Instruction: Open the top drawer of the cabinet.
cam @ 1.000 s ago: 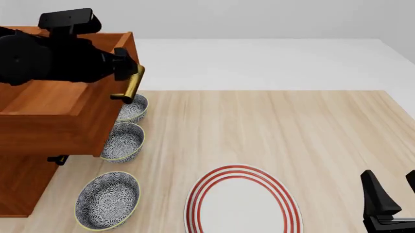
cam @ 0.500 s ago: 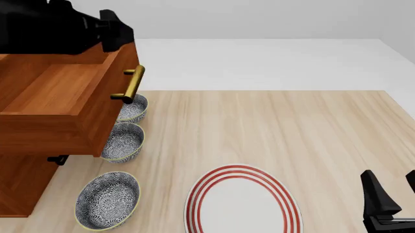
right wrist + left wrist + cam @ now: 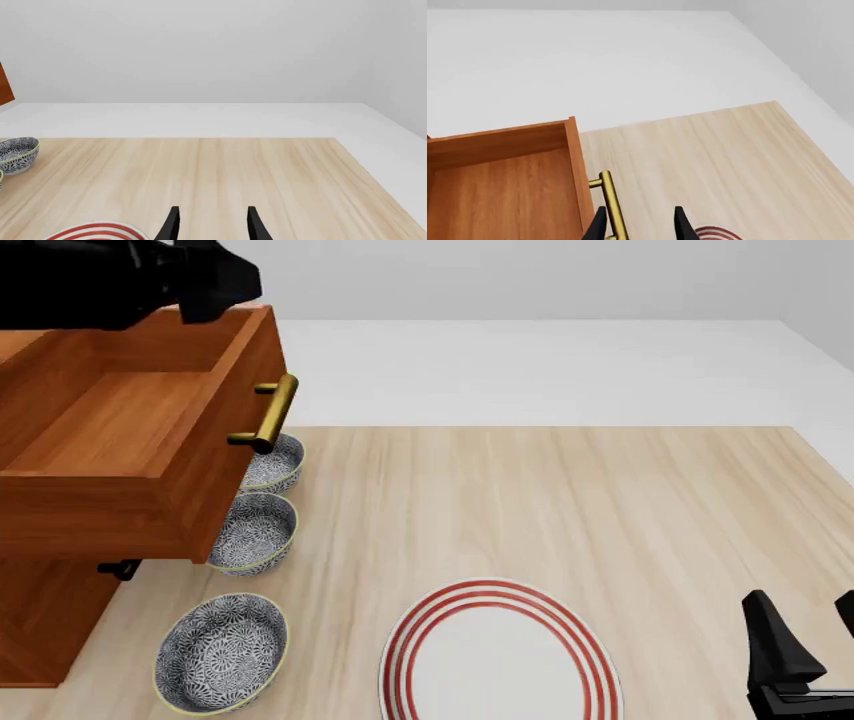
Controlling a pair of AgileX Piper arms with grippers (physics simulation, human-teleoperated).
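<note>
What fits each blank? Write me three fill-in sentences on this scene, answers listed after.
1. The top drawer of the cabinet stands pulled ___, its wooden inside showing.
2. Beside the cabinet, the table holds ___ patterned bowls.
3. The rings on the white plate are ___ in colour.
Missing words: open; three; red.

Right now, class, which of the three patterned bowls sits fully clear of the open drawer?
The nearest bowl, at the table's front edge. The middle bowl and the far bowl are each partly hidden behind the pulled-out top drawer.
</note>
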